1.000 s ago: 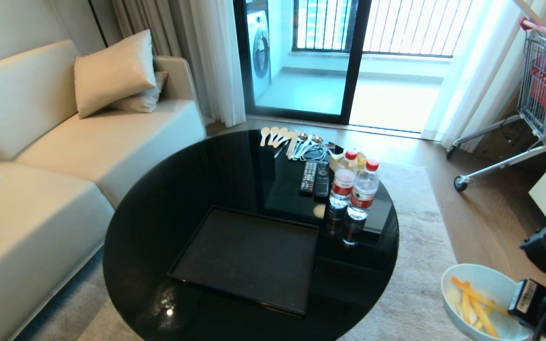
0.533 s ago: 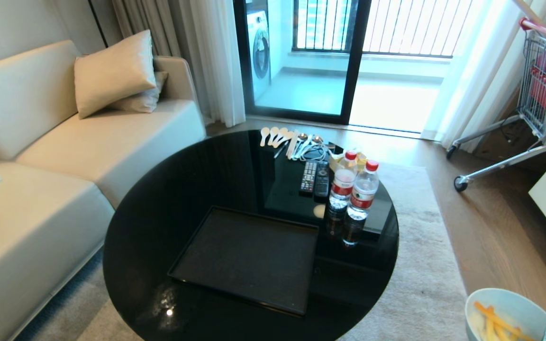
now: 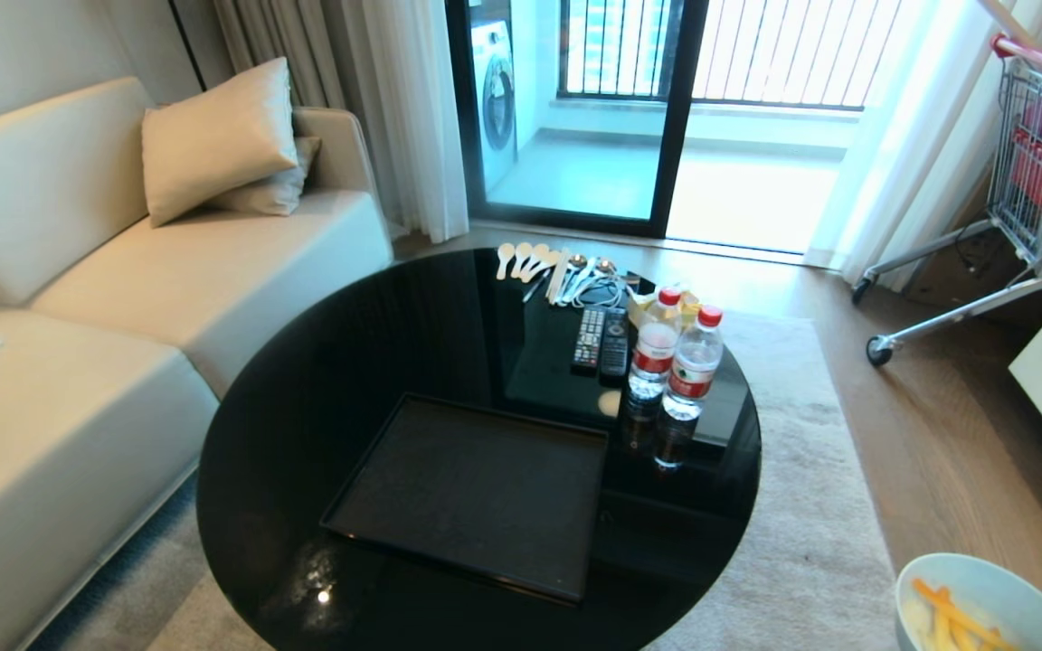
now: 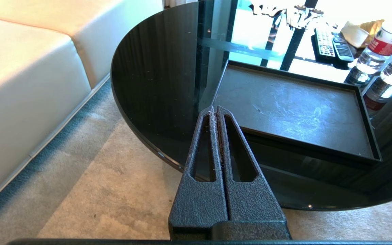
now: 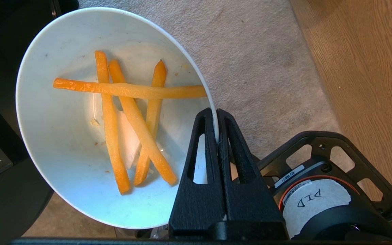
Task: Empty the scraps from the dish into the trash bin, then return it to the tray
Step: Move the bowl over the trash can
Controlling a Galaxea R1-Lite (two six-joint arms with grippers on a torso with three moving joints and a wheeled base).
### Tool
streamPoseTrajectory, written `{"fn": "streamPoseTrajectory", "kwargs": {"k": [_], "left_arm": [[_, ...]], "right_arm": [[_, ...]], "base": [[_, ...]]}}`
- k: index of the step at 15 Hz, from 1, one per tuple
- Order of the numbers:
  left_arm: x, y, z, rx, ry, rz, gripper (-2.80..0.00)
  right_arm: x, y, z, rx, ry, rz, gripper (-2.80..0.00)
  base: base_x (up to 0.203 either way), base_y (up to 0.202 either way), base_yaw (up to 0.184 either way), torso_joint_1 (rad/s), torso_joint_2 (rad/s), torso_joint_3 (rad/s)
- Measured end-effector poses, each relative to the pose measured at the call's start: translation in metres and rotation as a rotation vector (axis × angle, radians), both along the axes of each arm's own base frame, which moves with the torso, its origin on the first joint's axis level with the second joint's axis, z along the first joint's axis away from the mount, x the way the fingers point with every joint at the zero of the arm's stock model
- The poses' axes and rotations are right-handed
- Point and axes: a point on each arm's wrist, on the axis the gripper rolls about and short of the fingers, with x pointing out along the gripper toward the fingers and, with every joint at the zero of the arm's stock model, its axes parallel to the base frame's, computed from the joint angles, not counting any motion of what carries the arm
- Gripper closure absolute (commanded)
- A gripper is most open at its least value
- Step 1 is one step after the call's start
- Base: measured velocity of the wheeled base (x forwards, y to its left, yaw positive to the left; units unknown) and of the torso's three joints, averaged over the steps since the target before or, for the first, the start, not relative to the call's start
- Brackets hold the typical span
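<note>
Right wrist view: right gripper (image 5: 217,114) fingers clamped on dish (image 5: 80,136) rim, scraps (image 5: 128,119) inside, dish off table over carpet. Trash bin not visible. We keep dish level until over bin, then tip slowly. Left gripper (image 4: 215,110) fingers closed, empty, near table (image 4: 155,68) edge; tray (image 4: 294,109) bare.

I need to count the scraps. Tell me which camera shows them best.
The right wrist view: four orange scraps lie fully exposed inside the dish. The head view catches only a few at its bottom corner; the left wrist view shows none.
</note>
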Motion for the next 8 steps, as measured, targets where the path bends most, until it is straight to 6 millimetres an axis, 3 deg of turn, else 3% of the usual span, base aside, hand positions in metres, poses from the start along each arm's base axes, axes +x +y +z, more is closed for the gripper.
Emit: {"fn": "streamPoseTrajectory", "kwargs": {"k": [8], "left_arm": [[0.0, 0.0, 0.0, 0.0, 0.0, 0.0, 0.0]], "right_arm": [[0.0013, 0.0008, 0.001, -0.003, -0.002, 0.021, 0.0]], "base": [[0.0, 0.0, 0.0, 0.0, 0.0, 0.0]]}}
